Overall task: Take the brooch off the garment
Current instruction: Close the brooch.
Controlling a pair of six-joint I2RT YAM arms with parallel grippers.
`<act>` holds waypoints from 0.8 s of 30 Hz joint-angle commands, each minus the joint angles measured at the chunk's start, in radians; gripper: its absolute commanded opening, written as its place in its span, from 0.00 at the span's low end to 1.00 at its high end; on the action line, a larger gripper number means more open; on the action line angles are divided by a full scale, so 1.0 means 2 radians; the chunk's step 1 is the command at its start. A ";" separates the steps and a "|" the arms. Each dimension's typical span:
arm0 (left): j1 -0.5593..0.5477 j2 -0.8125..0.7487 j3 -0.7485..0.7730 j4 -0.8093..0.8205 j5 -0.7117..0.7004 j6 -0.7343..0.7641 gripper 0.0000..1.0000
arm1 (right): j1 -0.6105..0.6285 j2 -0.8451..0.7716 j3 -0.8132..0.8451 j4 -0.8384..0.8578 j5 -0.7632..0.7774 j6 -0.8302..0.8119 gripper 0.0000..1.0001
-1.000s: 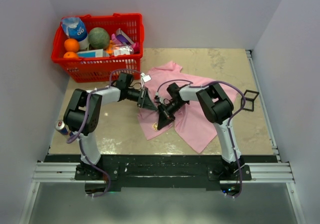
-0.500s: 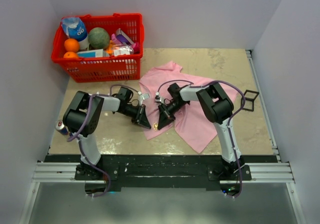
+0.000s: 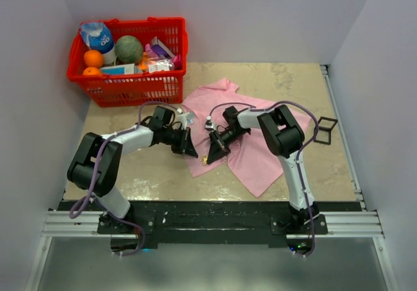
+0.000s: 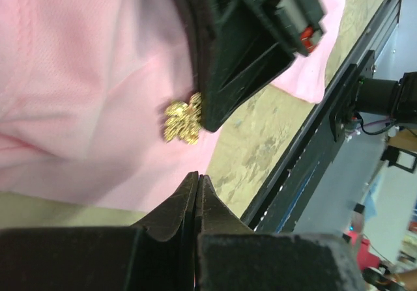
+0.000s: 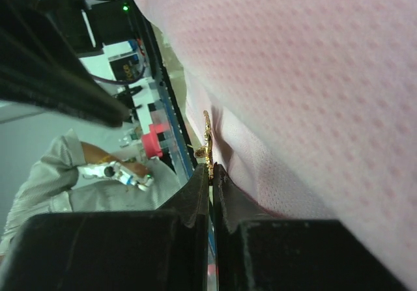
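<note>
Pinching the tiny gold flower-shaped brooch looks like the job of the right gripper. Its two black fingers are squeezed almost shut, and they seem to nip one end of the brooch right at their tips. The brooch sits on the near left edge of the soft light pink T-shirt, which lies flat on the tan table. The left gripper is just to the left of the brooch, with its fingers pressed tight together and nothing between them. It is still moving above the cloth and is not holding it down. The brooch does not look free of the cloth yet.
</note>
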 commanded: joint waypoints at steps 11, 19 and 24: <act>-0.036 0.032 -0.012 0.152 0.047 -0.021 0.00 | -0.029 0.038 -0.048 0.022 0.013 0.023 0.00; -0.030 0.056 -0.028 0.200 0.066 -0.049 0.00 | -0.030 0.044 -0.048 0.014 0.027 0.016 0.00; -0.028 0.064 -0.045 0.211 0.053 -0.058 0.00 | -0.029 0.028 -0.051 0.012 0.069 0.013 0.00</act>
